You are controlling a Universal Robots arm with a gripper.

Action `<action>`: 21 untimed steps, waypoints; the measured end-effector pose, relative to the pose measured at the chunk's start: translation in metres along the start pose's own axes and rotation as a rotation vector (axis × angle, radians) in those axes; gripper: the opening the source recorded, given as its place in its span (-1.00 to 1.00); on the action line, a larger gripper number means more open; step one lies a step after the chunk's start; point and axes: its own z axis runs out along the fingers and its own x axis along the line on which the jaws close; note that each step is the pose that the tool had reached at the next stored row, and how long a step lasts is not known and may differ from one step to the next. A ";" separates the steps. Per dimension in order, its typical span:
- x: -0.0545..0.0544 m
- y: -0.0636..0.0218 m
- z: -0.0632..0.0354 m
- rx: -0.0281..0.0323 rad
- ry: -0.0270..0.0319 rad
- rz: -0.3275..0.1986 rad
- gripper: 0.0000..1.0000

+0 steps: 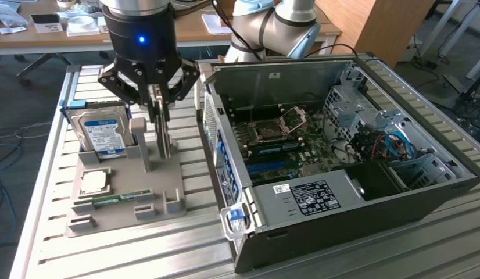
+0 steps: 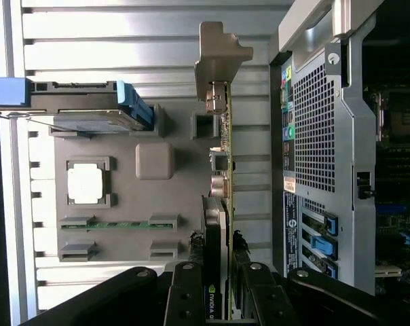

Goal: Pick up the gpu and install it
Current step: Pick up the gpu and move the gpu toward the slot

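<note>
The gpu (image 1: pixel 159 136) hangs on edge above the grey holder tray (image 1: pixel 124 216), a thin green card seen edge-on. My gripper (image 1: pixel 156 100) comes down from above and is shut on the card's upper part. In the wrist view the gpu (image 2: pixel 226 146) runs away from the camera, with its silvery end bracket (image 2: pixel 218 54) at the far end and its black cooler (image 2: pixel 212 231) between my fingers (image 2: pixel 185 299). My gripper (image 2: pixel 222 288) clamps it from both sides. The card's lower edge no longer rests in the holder slot.
An open computer case (image 1: pixel 341 157) lies at the exterior view's right, its motherboard (image 1: pixel 290 145) exposed and its perforated rear panel (image 2: pixel 320 136) close beside the card. On the tray sit a hard drive (image 1: pixel 100 131), a processor chip (image 1: pixel 94 181) and a RAM stick (image 1: pixel 116 199).
</note>
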 end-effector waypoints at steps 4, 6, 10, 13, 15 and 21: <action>0.000 0.0001 -0.0021 -0.0002 -0.0002 0.000 -0.47; 0.000 0.0001 -0.0023 -0.0001 -0.0001 0.000 -0.47; 0.000 0.0001 -0.0023 0.0000 0.0000 0.000 -0.47; 0.000 0.0001 -0.0035 0.0003 0.0003 0.000 -0.47; 0.000 0.0003 -0.0058 0.0000 0.0000 0.000 -0.47; 0.000 0.0004 -0.0092 -0.0001 -0.0001 0.000 -0.47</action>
